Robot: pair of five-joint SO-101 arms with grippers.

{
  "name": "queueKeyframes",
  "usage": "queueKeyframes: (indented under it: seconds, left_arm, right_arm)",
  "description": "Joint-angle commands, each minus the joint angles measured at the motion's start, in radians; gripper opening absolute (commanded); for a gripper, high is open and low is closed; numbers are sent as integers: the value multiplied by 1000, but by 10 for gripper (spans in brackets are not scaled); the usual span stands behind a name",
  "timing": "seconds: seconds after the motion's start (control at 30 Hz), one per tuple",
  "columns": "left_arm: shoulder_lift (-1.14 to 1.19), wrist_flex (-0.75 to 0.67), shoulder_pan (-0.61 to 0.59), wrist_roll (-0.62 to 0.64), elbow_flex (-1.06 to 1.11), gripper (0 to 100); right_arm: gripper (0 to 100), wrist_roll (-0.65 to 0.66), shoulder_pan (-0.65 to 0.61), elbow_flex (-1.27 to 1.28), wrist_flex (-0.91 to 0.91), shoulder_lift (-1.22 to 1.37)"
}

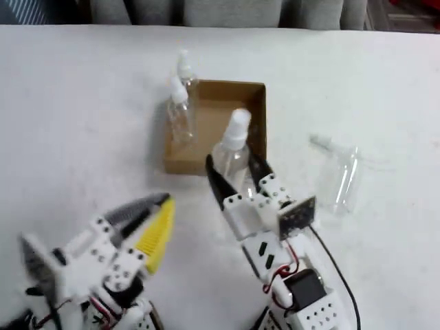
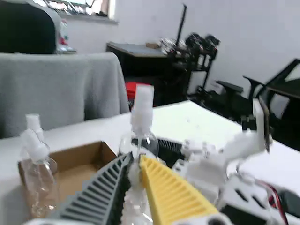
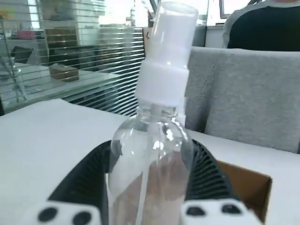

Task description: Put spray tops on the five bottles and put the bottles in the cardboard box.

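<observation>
The open cardboard box (image 1: 227,96) sits mid-table. My right gripper (image 1: 234,162) is shut on a clear bottle (image 1: 231,155) with a white spray top (image 1: 239,126), holding it upright at the box's near edge. In the right wrist view the black fingers (image 3: 206,176) clasp the bottle (image 3: 150,173) on both sides. Two more capped bottles (image 1: 179,110) stand at the box's left wall. My left gripper (image 1: 163,201) hovers at the near left, its grey and yellow fingers (image 2: 164,187) shut on nothing and pointing toward the held bottle (image 2: 140,138).
To the right of the box a clear bottle (image 1: 342,180) lies on its side on the white table (image 1: 82,117), with a loose spray top (image 1: 320,142) just beyond it. Grey chair backs (image 1: 227,10) line the far edge.
</observation>
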Motion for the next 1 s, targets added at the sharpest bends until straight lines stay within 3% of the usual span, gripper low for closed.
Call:
queueKeyframes:
  seconds: [0.0,0.37,0.67,0.97]
  left_arm:
    - [-1,12,77,14,51,21]
    - [-1,-272,157,15,304,21]
    - [-1,-591,156,15,500,21]
    - [-1,-795,8,15,629,21]
  right_arm:
    - [16,11,27,-133,48,-5]
    - [16,2,18,-489,136,306]
    - [16,-48,-122,-675,286,458]
    - [16,-49,-150,-753,495,458]
